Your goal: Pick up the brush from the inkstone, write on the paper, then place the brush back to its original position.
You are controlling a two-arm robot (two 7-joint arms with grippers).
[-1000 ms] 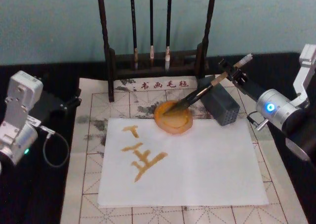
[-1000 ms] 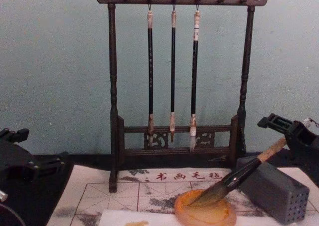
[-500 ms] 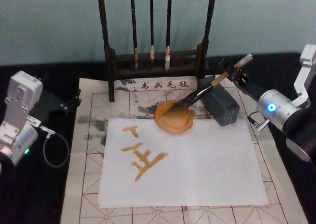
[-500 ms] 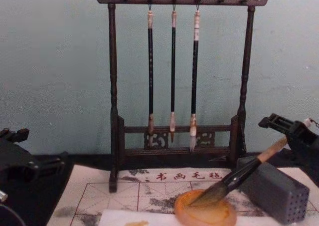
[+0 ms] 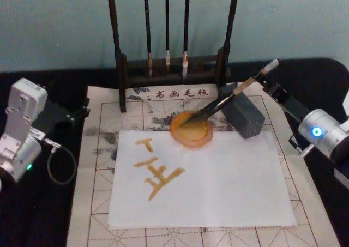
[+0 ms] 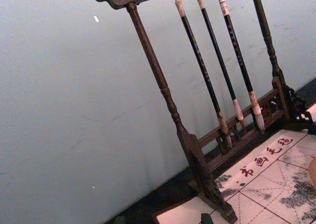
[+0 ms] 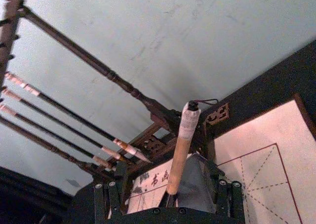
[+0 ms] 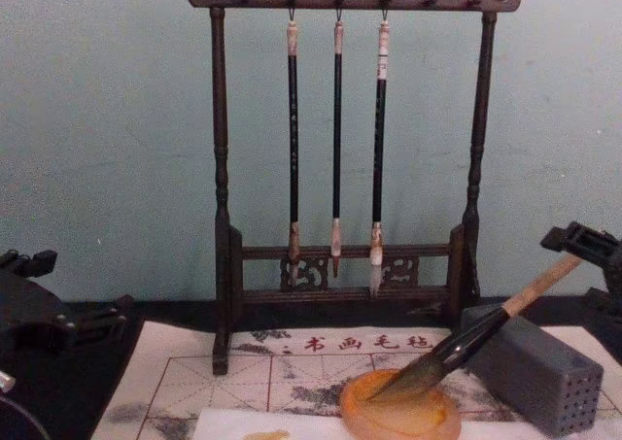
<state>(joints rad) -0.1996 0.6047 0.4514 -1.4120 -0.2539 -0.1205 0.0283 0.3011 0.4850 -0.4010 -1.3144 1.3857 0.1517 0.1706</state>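
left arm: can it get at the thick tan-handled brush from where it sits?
Probably not easily: the thick tan-handled brush leans on the grey block at far right, beyond the paper; left gripper is parked left.

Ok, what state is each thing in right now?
brush: tuft in the inkstone, handle leaning on the grey block, not gripped.
inkstone: upright, holding the tuft.
paper: flat, strokes on its left part.
right gripper: fingers open either side of the handle.
left gripper: parked at left.
thin brushes: hanging.
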